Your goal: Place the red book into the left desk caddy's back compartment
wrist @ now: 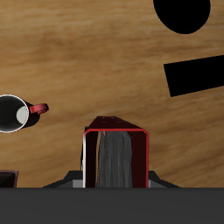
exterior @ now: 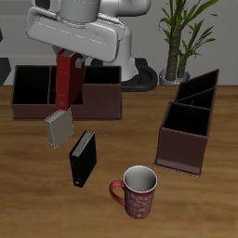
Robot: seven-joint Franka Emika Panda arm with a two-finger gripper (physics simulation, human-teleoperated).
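Red book hung upright from the gripper, clamped at its top edge and lifted well clear of the table; the fingers were closed on it, as the wrist view also showed, with the book filling the space just below the gripper. It seemed a thick, stiff hardcover, light but apt to swing or slip if pinched only at one end. Below it lay the grey notepad and the black book, with the mug nearer the front edge. The left desk caddy stood directly behind the red book, its back compartment farthest in.
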